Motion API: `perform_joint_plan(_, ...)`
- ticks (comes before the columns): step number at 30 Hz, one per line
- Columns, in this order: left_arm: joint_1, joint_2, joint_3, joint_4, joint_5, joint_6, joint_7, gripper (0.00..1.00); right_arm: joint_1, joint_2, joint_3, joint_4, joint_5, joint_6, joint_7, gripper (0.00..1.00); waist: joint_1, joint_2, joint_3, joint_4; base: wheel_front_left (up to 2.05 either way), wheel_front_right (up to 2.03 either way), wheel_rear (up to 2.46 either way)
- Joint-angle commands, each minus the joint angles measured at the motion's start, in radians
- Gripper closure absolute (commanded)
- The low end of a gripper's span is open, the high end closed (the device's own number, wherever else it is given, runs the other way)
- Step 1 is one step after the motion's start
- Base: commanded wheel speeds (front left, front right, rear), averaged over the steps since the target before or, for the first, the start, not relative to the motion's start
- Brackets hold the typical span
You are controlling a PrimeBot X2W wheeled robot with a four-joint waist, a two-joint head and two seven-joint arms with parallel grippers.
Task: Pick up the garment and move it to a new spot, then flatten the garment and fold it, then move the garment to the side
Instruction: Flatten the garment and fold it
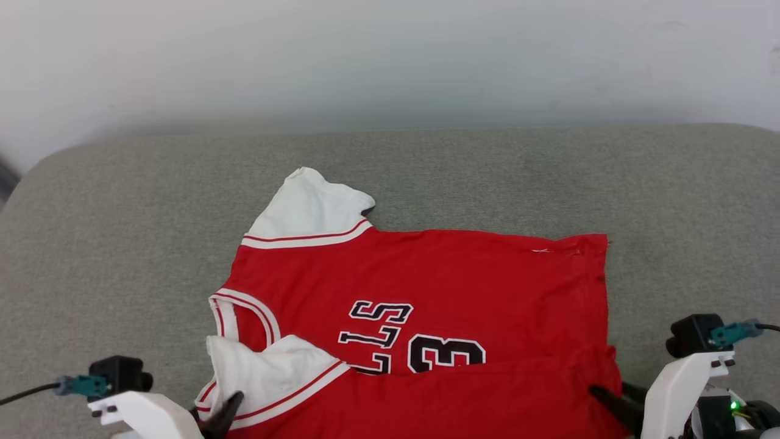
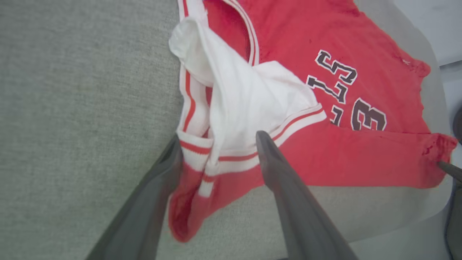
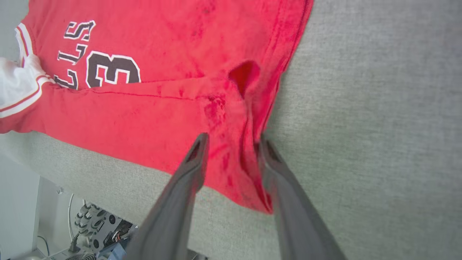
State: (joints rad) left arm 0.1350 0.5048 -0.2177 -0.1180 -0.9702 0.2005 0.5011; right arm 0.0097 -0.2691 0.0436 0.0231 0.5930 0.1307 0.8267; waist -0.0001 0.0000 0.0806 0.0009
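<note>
Fold laid over, release judged to be in hand: the fingers are best drawn straight back and low, so that the flap is not dragged.

Head view: the garment [image 1: 426,268] is spread on the grey cushion [image 1: 122,244], just ahead of both grippers, its near strip turned over onto the lettering. The left gripper [image 1: 225,414] is seen at the sleeve corner and the right gripper [image 1: 615,396] at the hem corner. Left wrist view: the jaws are held wide apart, the striped white sleeve [image 2: 252,97] lying loose between and beyond the fingertips, with nothing clamped. Right wrist view: the jaws are parted narrowly, and a ridge of red hem [image 3: 245,144] stands between them, touched but not visibly pinched. A fuller opening is advised before withdrawal.
</note>
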Motion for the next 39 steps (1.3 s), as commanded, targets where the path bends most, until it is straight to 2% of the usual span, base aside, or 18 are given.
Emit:
perform_joint_plan(1, -0.022, -0.001, 0.013, 0.005, 0.010, -0.006, -0.021, 0.00, 0.002, -0.003, 0.003, -0.004, 0.003, 0.000, -0.035, 0.00, 0.0001, 0.0000, 0.000, -0.009, 0.00, 0.00, 0.00)
perform_joint_plan(7, -0.092, 0.017, 0.037, -0.003, 0.085, -0.007, -0.112, 0.00, -0.037, -0.023, 0.015, -0.060, -0.073, 0.000, -0.238, 0.00, 0.0001, 0.0000, -0.009, -0.033, 0.00, 0.00, 0.00)
perform_joint_plan(14, -0.230, 0.003, 0.050, -0.033, 0.190, 0.015, -0.233, 0.00, -0.090, 0.025, -0.034, -0.113, -0.189, 0.000, -0.462, 0.00, 0.0001, 0.0000, 0.022, -0.062, 0.00, 0.00, 0.00)
perform_joint_plan(19, -0.356, -0.012, 0.060, -0.002, 0.245, 0.008, -0.324, 0.00, -0.146, 0.059, -0.049, -0.167, -0.227, 0.000, -0.548, 0.00, 0.0001, 0.0000, 0.107, -0.086, 0.00, 0.00, 0.00)
perform_joint_plan(24, -0.515, -0.013, 0.062, 0.072, 0.258, -0.021, -0.349, 0.00, -0.212, 0.079, -0.062, -0.222, -0.251, 0.000, -0.584, 0.00, 0.0001, 0.0000, 0.226, -0.113, 0.00, 0.00, 0.00)
perform_joint_plan(27, -0.615, 0.002, 0.050, 0.140, 0.243, -0.059, -0.319, 0.00, -0.248, 0.091, -0.067, -0.240, -0.252, 0.000, -0.603, 0.00, 0.0001, 0.0000, 0.281, -0.132, 0.00, 0.00, 0.00)
perform_joint_plan(32, -0.777, 0.037, 0.014, 0.274, 0.209, -0.150, -0.218, 0.00, -0.290, 0.099, -0.058, -0.237, -0.260, 0.000, -0.618, 0.00, 0.0001, 0.0000, 0.347, -0.172, 0.00, 0.00, 0.00)
perform_joint_plan(35, -0.857, 0.076, -0.011, 0.347, 0.183, -0.189, -0.100, 0.00, -0.308, 0.108, -0.048, -0.229, -0.251, 0.000, -0.626, 0.00, 0.0001, 0.0000, 0.375, -0.199, 0.00, 0.00, 0.00)
perform_joint_plan(39, -0.935, 0.134, -0.043, 0.415, 0.152, -0.211, 0.093, 0.00, -0.316, 0.121, -0.034, -0.215, -0.246, 0.000, -0.633, 0.00, 0.0001, 0.0000, 0.407, -0.233, 0.00, 0.00, 0.00)
